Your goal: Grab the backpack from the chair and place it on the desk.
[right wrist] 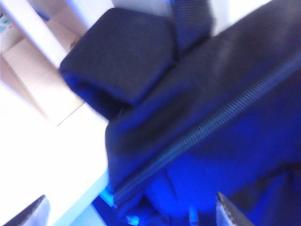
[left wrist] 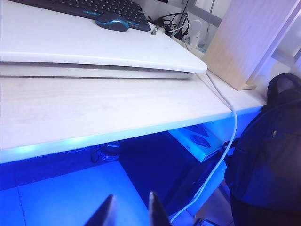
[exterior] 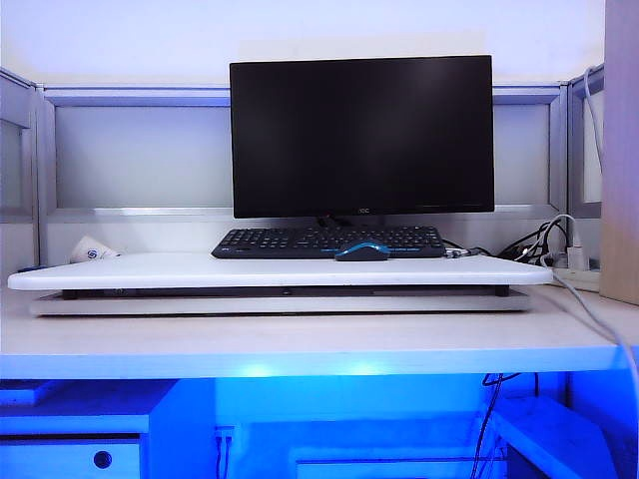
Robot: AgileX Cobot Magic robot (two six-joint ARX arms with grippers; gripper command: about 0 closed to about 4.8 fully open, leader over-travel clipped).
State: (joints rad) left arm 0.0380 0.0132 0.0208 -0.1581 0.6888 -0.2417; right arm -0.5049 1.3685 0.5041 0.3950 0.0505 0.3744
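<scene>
black backpack (right wrist: 197,117) between open right jaws, left gripper (left wrist: 129,212) apart

Desk (exterior: 300,344): wide, pale top, grey partition panels behind
Riser board (exterior: 150,271): white, flat on the desk (rounded corners)
On riser: black keyboard (exterior: 300,240), blue mouse (exterior: 361,251), monitor (exterior: 361,135) at far edge
Far right: cables (exterior: 529,244)

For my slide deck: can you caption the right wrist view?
Open right end effector close above the backpack and its top handle, beside the desk edge.
</scene>
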